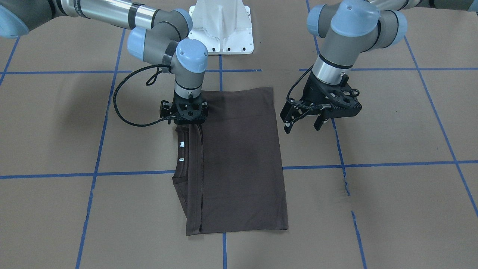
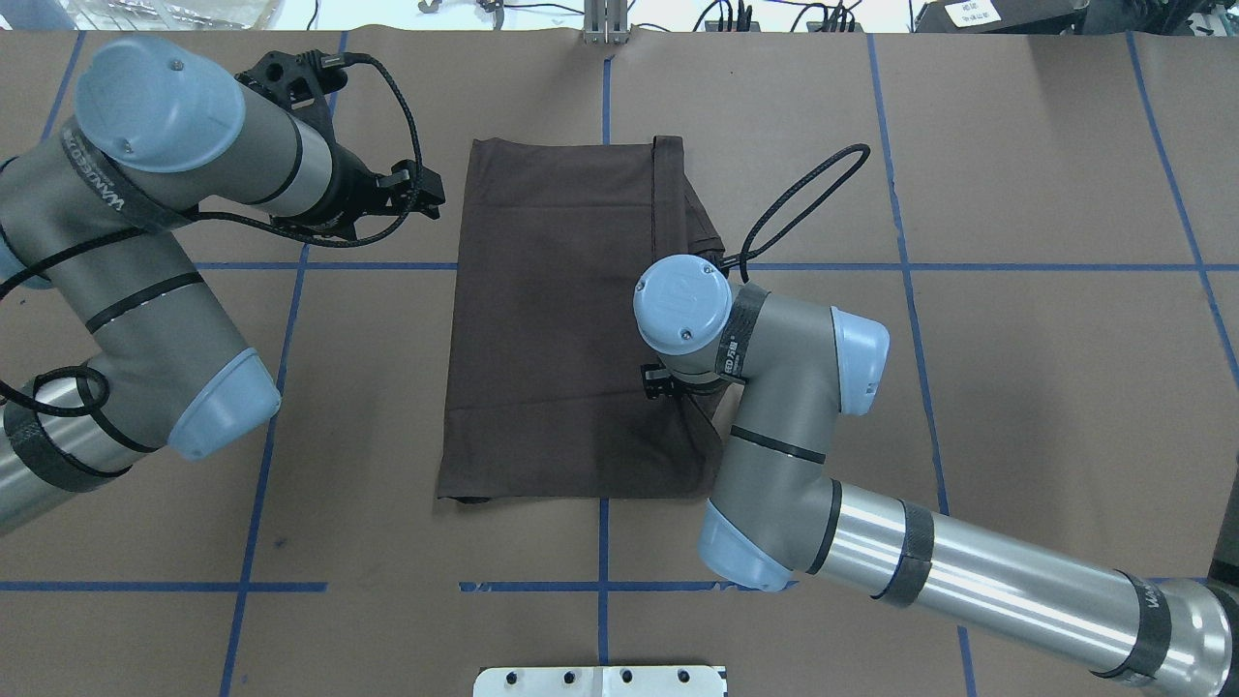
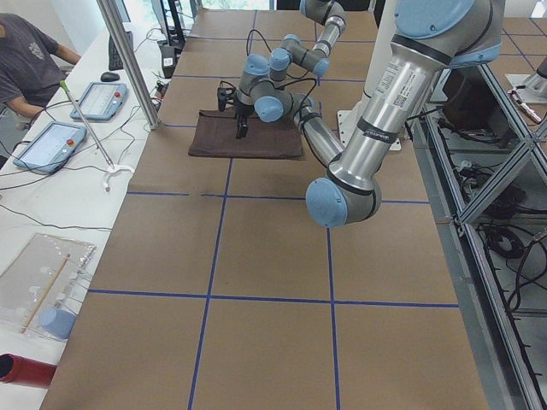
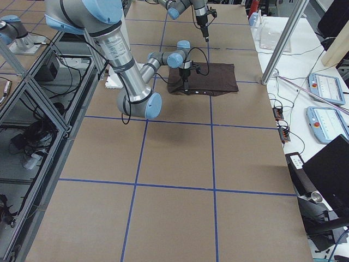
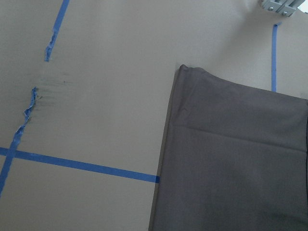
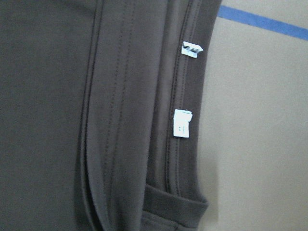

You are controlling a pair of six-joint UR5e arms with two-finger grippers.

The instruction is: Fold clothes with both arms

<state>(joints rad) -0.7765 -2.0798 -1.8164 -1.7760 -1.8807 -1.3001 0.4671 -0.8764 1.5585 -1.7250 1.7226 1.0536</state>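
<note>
On the table (image 1: 392, 209) the shirt (image 1: 239, 160) lies centred, a flat brown rectangle. We judge a further fold is due, which needs both grippers pinching one end. From overhead, the right gripper (image 1: 185, 114) stands at its 4 o'clock, jaws we cannot read, the left gripper (image 1: 303, 125) hovers spread and empty at 10 o'clock, and in the front view two pale labels (image 1: 182, 144) line its folded edge.

This is looking like a robotics lab: the left arm (image 2: 145, 290) and right arm (image 2: 794, 387) are working over a paper-covered table (image 3: 273, 256) gridded with blue tape (image 3: 256, 298). An operator (image 3: 26, 51) is sitting beyond the desk's edge opposite the robot, beside teach pendants (image 3: 49, 145) and an aluminium post (image 3: 130, 60).
</note>
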